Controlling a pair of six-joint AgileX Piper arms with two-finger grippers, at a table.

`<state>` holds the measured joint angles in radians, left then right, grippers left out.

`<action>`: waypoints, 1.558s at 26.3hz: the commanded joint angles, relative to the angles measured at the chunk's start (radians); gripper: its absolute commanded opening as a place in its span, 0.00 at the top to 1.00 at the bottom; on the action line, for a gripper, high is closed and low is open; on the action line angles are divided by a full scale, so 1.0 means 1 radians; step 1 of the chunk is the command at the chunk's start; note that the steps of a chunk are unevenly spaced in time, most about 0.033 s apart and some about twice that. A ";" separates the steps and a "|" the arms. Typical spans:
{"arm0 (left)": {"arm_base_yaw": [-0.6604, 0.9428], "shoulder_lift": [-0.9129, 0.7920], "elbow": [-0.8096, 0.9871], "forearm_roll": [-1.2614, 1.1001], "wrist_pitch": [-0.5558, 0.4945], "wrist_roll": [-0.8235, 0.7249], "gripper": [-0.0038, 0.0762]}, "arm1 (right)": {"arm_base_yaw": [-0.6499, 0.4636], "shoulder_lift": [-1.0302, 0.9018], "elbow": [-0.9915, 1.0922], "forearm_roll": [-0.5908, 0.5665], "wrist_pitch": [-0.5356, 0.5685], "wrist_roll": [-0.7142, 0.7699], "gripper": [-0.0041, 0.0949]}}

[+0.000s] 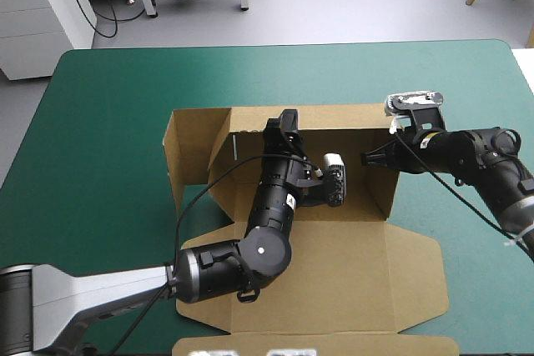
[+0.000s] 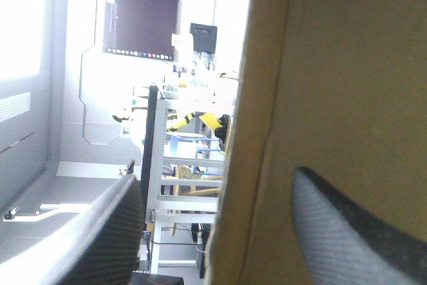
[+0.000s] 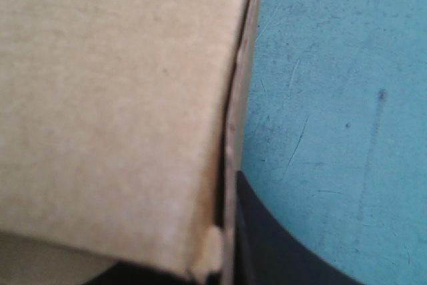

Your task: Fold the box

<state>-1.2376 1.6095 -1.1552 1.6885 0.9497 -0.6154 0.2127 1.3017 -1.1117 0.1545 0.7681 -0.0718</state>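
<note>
The brown box point(image 1: 334, 264) lies mid-table with its walls partly raised and its lid flat toward the near edge. My left gripper point(image 1: 288, 120) reaches across the box floor to the far wall. In the left wrist view the left gripper point(image 2: 217, 178) is open, its black fingers wide apart, and the brown board point(image 2: 333, 65) rises between them and fills the side by one finger. My right gripper point(image 1: 367, 158) sits at the box's right wall. In the right wrist view the right gripper point(image 3: 223, 221) straddles that wall's point(image 3: 113, 98) edge, one finger point(image 3: 280, 245) tight against the outside and the other mostly hidden.
The teal-green cover point(image 1: 100, 139) lies bare to the left and right of the box and shows beside the wall point(image 3: 333, 98). A side flap point(image 1: 188, 143) of the box stands out at its far left corner. The lid's tabs reach close to the table's near edge.
</note>
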 commanded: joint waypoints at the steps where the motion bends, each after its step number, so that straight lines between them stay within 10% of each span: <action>1: -0.065 -0.094 -0.032 0.126 0.074 -0.017 0.39 | 0.001 0.015 -0.074 -0.017 0.061 0.015 0.96; 7: -0.119 -0.181 -0.032 0.126 0.123 0.037 0.49 | 0.001 0.165 -0.196 -0.014 0.161 0.036 0.96; 15: 0.185 -0.265 -0.091 0.056 0.056 0.071 0.96 | 0.001 0.435 -0.477 -0.035 0.232 0.077 0.96; 19: 0.449 -0.291 -0.113 -0.244 -0.045 0.105 0.96 | 0.001 0.491 -0.568 -0.094 0.237 0.103 0.89; 24: 0.720 -0.318 -0.113 -0.721 -0.184 0.224 0.96 | 0.001 0.491 -0.619 -0.140 0.261 0.089 0.42; 41: 1.189 -0.318 -0.113 -1.530 -0.215 0.521 0.96 | 0.001 0.478 -0.782 -0.197 0.433 0.017 0.46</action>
<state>-0.0553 1.3261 -1.2329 0.2229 0.7836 -0.1174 0.2134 1.8167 -1.8838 -0.0315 1.2267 -0.0582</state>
